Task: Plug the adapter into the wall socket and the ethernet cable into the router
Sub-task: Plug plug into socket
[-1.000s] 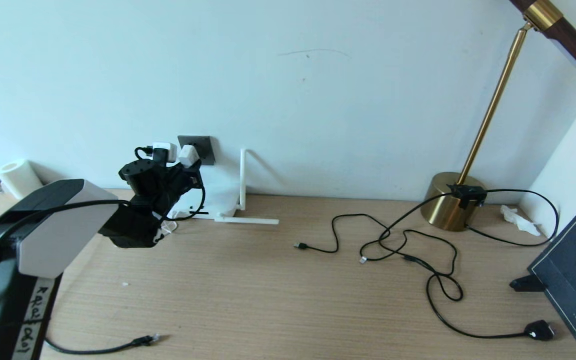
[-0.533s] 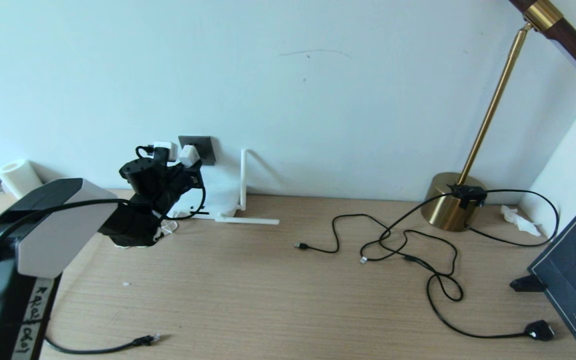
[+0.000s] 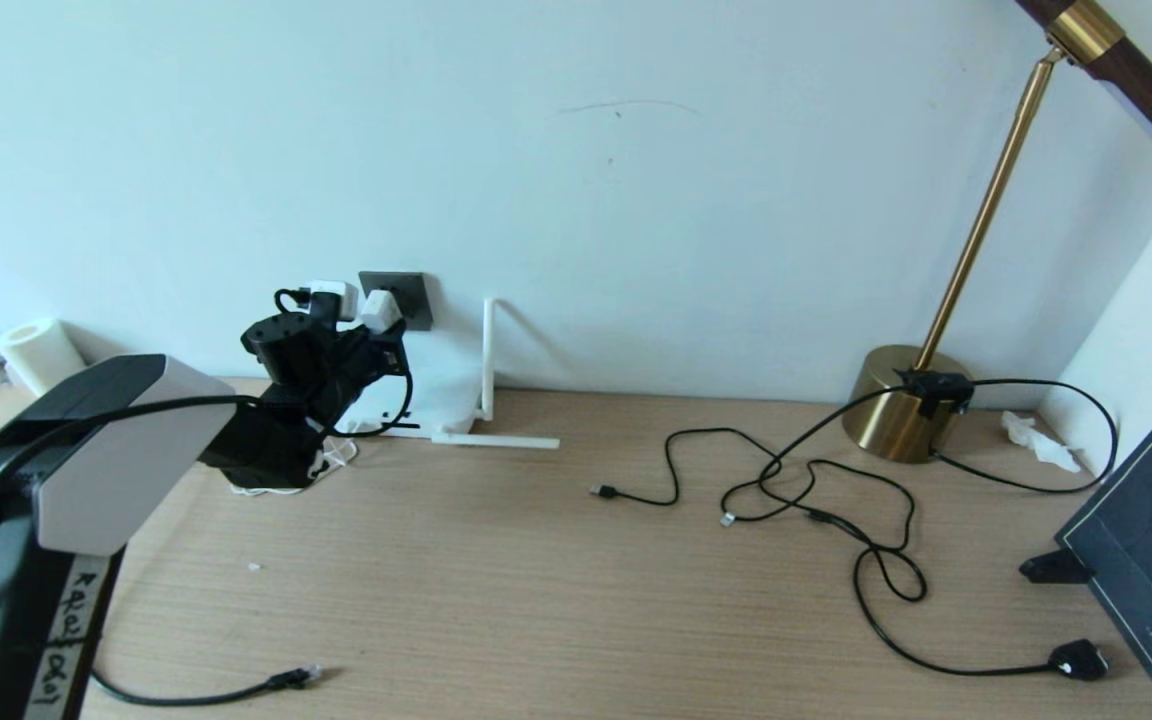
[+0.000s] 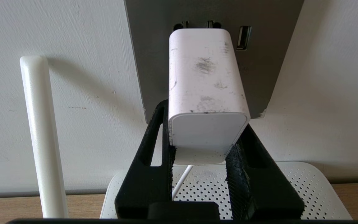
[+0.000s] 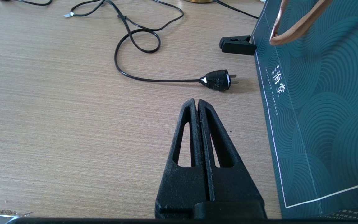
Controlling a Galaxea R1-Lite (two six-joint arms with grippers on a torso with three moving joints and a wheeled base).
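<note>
While the left gripper (image 4: 202,155) clamps its fingers on the adapter (image 4: 205,84) pressed against the wall socket (image 4: 154,62), seating appears unfinished; the ethernet cable (image 3: 286,682) lies unplugged at the worktop's front-left edge; right gripper (image 5: 197,107) clenched, idle.

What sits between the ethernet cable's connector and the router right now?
Bare desk only, in the head view: the ethernet cable lies at the near edge and the router stands by the wall, with nothing between them.

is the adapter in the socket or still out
At the socket, but cannot tell if fully seated. The adapter, shut in the left gripper, has its front end against the plate by two slots; its prongs are hidden.
</note>
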